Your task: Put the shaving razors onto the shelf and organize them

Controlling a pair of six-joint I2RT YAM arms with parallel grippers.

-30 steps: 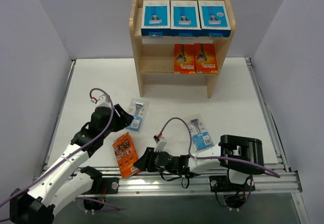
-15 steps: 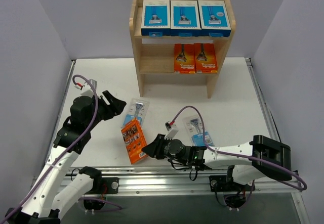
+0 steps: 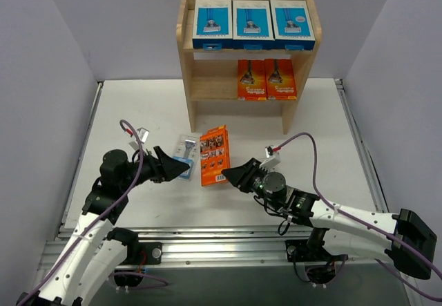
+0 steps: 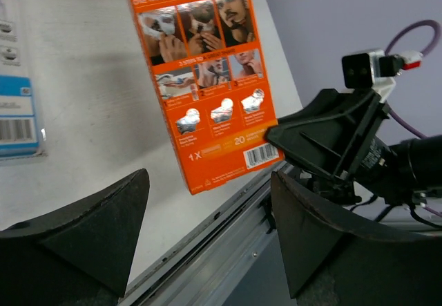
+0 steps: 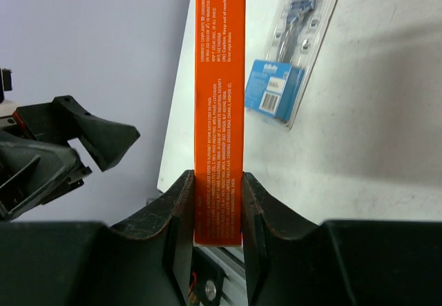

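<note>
Orange box (image 5: pixel 219 112), thin edge at right wrist, printed face left

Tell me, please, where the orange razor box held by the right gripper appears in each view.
Top external: the orange razor box sits mid-frame, between the left gripper and the right gripper.
Left wrist: upper centre, its printed back facing the camera.
Right wrist: centre, edge-on, clamped in the right gripper.
Shared landmark: the blue-labelled blister card lying beside it.

Orange razor box (image 3: pixel 215 155) gripped edgewise before shelf (image 3: pixel 187 64).
</note>
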